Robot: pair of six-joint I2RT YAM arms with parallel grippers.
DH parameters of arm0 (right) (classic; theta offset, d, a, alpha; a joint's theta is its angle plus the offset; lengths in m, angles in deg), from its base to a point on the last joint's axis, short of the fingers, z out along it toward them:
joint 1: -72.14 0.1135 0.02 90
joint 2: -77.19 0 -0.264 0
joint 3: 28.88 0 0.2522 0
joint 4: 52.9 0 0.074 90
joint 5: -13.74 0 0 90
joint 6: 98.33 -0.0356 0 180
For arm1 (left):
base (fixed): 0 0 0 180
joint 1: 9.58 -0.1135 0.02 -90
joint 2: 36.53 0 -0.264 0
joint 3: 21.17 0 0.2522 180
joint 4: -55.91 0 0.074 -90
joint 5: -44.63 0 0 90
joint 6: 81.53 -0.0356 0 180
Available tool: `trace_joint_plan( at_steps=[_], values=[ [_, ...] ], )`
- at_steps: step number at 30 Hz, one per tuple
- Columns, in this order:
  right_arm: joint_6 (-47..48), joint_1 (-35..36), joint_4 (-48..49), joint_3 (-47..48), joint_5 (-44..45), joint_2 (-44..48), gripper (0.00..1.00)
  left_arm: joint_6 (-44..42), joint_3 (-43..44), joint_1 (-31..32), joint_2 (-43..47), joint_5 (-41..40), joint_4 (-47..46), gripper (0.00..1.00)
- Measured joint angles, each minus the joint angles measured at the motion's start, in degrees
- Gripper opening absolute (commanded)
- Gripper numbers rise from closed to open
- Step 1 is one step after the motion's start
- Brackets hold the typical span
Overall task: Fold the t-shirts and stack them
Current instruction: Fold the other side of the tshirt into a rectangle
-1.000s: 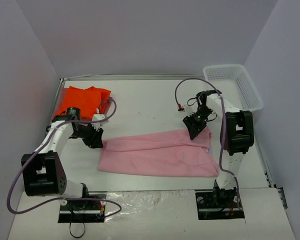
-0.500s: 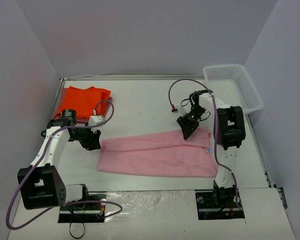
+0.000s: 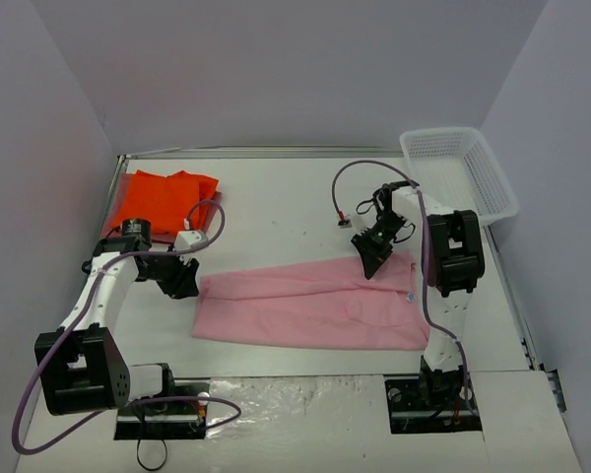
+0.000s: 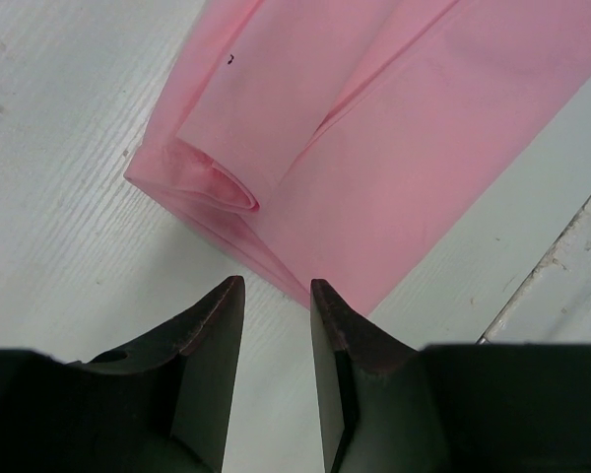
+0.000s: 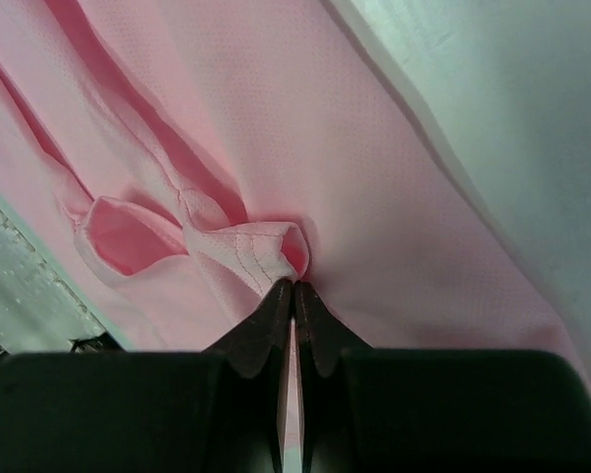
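The light pink t-shirt lies folded into a long band across the middle of the table. My right gripper is near its far right corner, shut on a bunched fold of the pink cloth. My left gripper is open and low over the bare table, just off the shirt's left end. In the left wrist view the pink shirt lies just beyond my open left gripper. The bright orange t-shirt lies flat at the back left. A duller red edge shows along its left side.
A white mesh basket stands at the back right, partly over the table's edge. Purple cables loop off both arms. The table's raised rim runs along the back. White table surface lies between the orange shirt and the right arm.
My right gripper has shifted a little left and to the front, with a fold of the pink cloth in it. My left gripper has barely moved.
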Motion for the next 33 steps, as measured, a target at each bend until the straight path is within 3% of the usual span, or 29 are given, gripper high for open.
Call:
trace_joint_plan(
  at_steps=[15, 23, 33],
  values=[
    [-1.29, 4.81, -1.22, -9.81, 0.31, 18.49, 0.00, 0.85, -0.85, 0.00, 1.60, 0.02, -0.92, 0.33],
    [0.35, 6.88, -4.33, -18.71, 3.39, 20.02, 0.21, 0.87, -0.87, 0.00, 1.92, 0.02, -0.96, 0.34],
    [1.25, 8.04, -6.27, -18.95, 4.66, 19.98, 0.26, 0.87, -1.07, 0.00, 1.95, 0.00, -1.31, 0.36]
  ],
)
